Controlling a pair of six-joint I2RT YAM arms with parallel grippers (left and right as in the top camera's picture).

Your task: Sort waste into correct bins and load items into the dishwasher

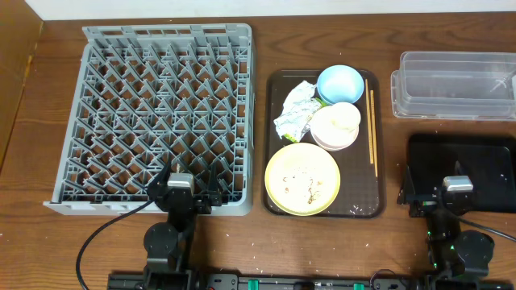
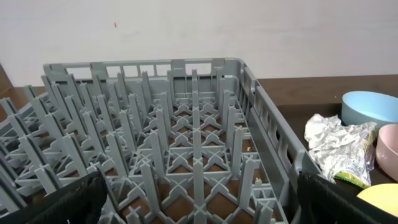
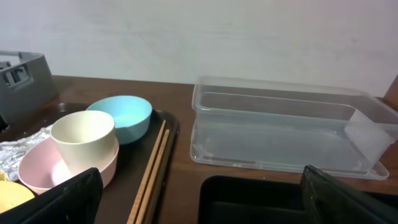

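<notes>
The grey dishwasher rack (image 1: 165,34) stands empty at the left. On a brown tray (image 1: 359,193) lie a light blue bowl (image 1: 339,83), a small white cup (image 1: 340,118) standing inside a pink bowl (image 1: 326,138), a pale yellow plate (image 1: 282,173) with rice-like crumbs (image 1: 306,187), crumpled white wrapper with a yellow-green packet (image 1: 297,110), and chopsticks (image 1: 372,121). The clear tub (image 1: 455,84) and black bin (image 1: 476,157) sit at the right. My left gripper (image 2: 199,208) hangs open over the rack's near edge. Over the black bin's near edge my right gripper (image 3: 199,202) is open and holds nothing.
The wooden table's near edge runs just behind both arm bases. A pale wall closes off the far side. Bare wood strips separate the rack from the tray and the tray from the bins.
</notes>
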